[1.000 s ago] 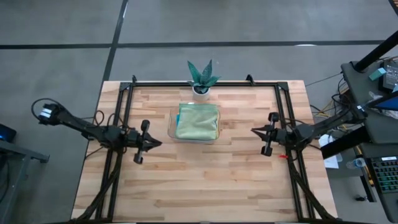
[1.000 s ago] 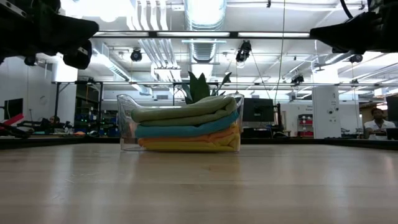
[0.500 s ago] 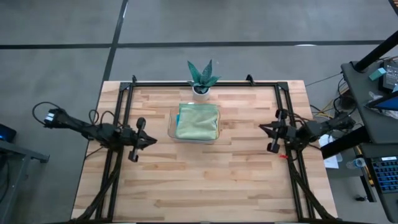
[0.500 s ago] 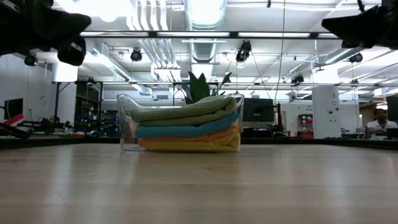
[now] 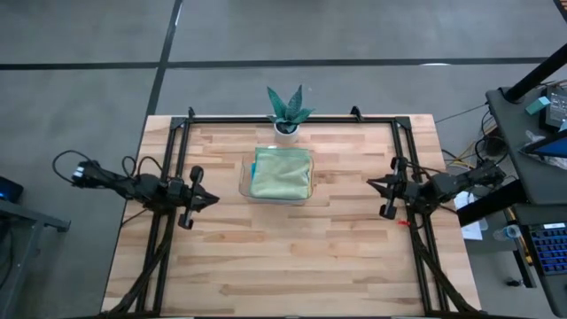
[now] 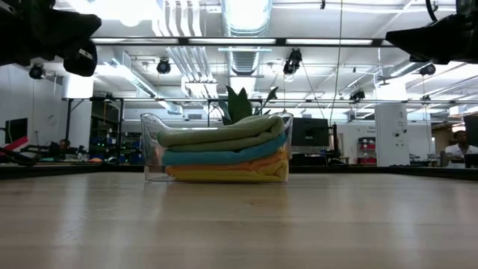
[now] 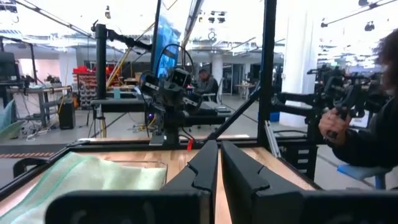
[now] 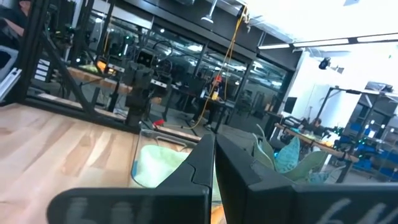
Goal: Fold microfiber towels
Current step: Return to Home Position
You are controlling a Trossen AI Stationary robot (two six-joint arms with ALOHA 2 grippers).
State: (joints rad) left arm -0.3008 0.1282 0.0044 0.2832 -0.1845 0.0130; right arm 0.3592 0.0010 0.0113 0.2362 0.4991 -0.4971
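Four colours of folded microfiber towel lay stacked inside the clear plastic tray [image 5: 244,180], which stood on the wooden bench [image 5: 292,257] toward its far middle, just in front of the small potted plant [image 5: 286,113]. From above only the pale green towel [image 5: 282,175] showed, covering the stack. The low view gave the order under it: the teal-blue towel [image 6: 224,156], then the orange towel [image 6: 265,162], and the yellow towel [image 6: 224,176] at the bottom. How many yellow cloths lay there could not be told.

The left pincer [image 5: 213,198] hung above the bench's left side, well apart from the tray and pointing toward it. Its two fingers [image 7: 202,171] were pressed together with nothing between them. The right pincer [image 5: 372,183] hung likewise over the right side, facing the tray from a distance, its fingers [image 8: 202,163] also closed on nothing.
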